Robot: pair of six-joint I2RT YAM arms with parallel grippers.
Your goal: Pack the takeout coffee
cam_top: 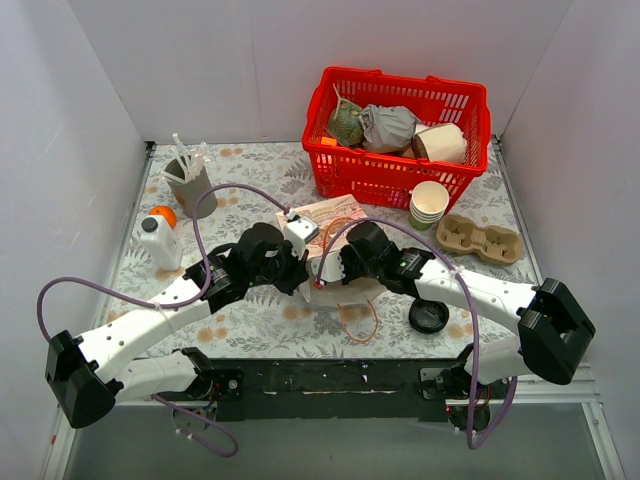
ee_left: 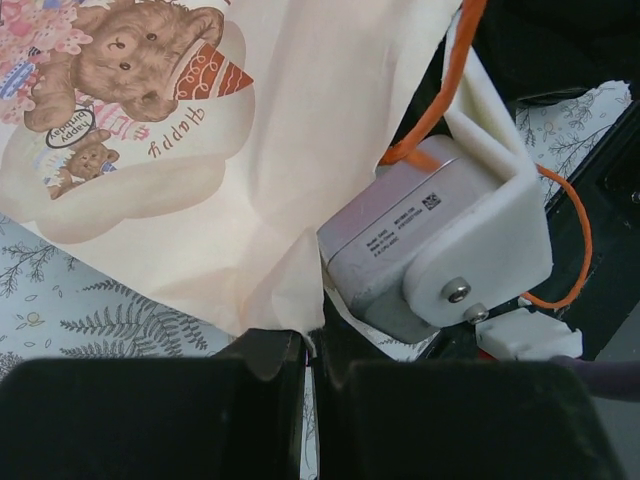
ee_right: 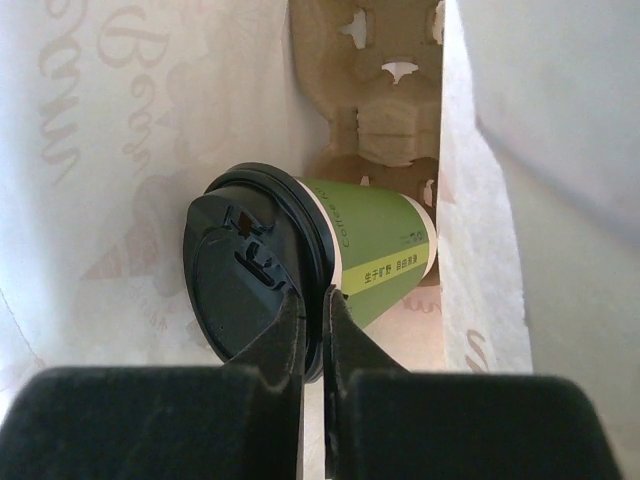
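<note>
Left gripper [ee_left: 308,342] pinches the paper bag [ee_left: 300,150] edge. Right gripper [ee_right: 312,305] sits inside the bag, clamped on the lid rim of the takeout coffee [ee_right: 375,255].

Overhead faces down; close wrist views seemingly share bag [ee_left: 300,150].

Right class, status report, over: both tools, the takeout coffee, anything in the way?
Left tool shut on bag edge. Right tool shut on takeout coffee lid rim, cup tilted inside bag. Cup carrier beyond it in bag.
</note>
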